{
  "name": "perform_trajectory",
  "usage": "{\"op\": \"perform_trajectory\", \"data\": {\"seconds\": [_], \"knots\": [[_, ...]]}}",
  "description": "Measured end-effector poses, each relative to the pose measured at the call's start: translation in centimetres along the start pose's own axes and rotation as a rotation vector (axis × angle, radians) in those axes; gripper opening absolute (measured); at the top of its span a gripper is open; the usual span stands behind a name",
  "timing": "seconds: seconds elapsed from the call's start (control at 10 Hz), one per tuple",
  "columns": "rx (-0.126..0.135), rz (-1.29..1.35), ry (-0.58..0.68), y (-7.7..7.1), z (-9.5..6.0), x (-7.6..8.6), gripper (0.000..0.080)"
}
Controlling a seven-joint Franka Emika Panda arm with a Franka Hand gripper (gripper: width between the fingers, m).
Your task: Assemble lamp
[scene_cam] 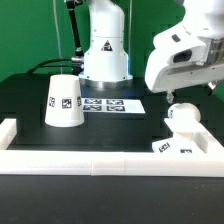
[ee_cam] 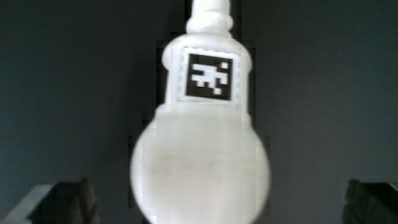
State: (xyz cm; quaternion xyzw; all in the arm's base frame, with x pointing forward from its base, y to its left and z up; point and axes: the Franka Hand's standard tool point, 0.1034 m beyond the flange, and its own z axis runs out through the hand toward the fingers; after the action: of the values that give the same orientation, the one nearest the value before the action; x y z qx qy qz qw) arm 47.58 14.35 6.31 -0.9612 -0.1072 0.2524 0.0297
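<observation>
Black tabletop carried the shade; the gripper hovered with fingers spread wide, the bulb between them, clear of both.

Exterior low, wide, facing pedestal; wrist close; both see bulb.

The white truncated-cone shade stands wide end down on the desk at the exterior view's left, its tag facing the camera. At the right, the round bulb, with a tag on its stem, sits by the flat tagged base.
</observation>
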Motion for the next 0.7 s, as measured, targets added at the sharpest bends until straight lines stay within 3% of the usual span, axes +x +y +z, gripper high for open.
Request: {"op": "perform_trajectory", "data": {"seconds": [0.3, 0.5, 0.7], "knots": [[0.004, -0.004, -0.197, 0.10, 0.58, -0.41, 0.0698], [0.003, 0.012, -0.200, 0.09, 0.59, 0.03, 0.0698], [-0.018, 0.079, -0.219, 0.25, 1.03, -0.21, 0.0698]]}}
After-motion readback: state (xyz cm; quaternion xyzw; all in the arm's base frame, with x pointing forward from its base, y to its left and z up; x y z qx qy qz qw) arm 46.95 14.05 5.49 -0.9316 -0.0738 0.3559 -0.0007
